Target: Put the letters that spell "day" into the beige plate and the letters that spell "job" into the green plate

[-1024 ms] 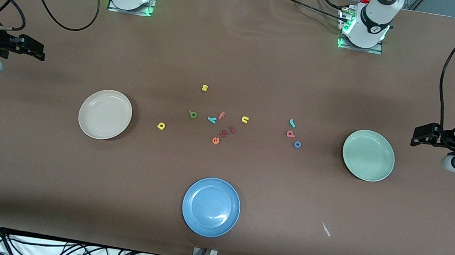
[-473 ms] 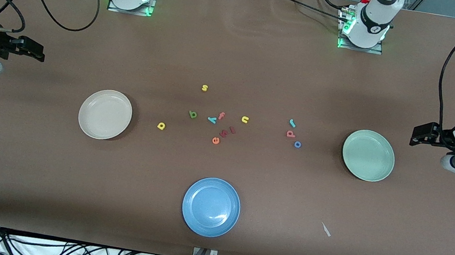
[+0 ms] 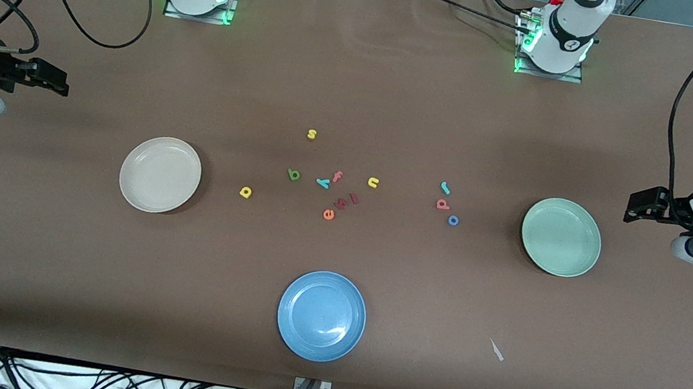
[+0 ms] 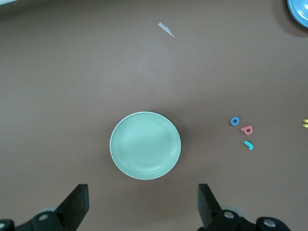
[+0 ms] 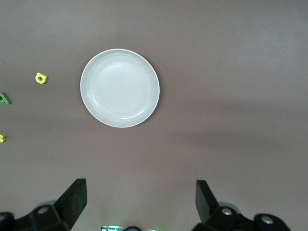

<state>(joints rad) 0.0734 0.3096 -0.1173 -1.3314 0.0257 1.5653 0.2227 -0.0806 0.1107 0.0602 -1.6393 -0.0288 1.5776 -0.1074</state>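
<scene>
Both arms wait at the table ends, grippers wide open and empty.

The beige plate [image 3: 160, 174] and green plate [image 3: 561, 237] are bare. Left gripper [image 3: 634, 212] hangs beside the green plate, right gripper [image 3: 57, 82] near the beige one; almost nothing moved since before. Letters d [image 3: 245, 192], a [image 3: 293, 175], y [image 3: 322, 183], j [image 3: 445, 187], b [image 3: 443, 204], o [image 3: 453, 220] lie between the plates.
</scene>
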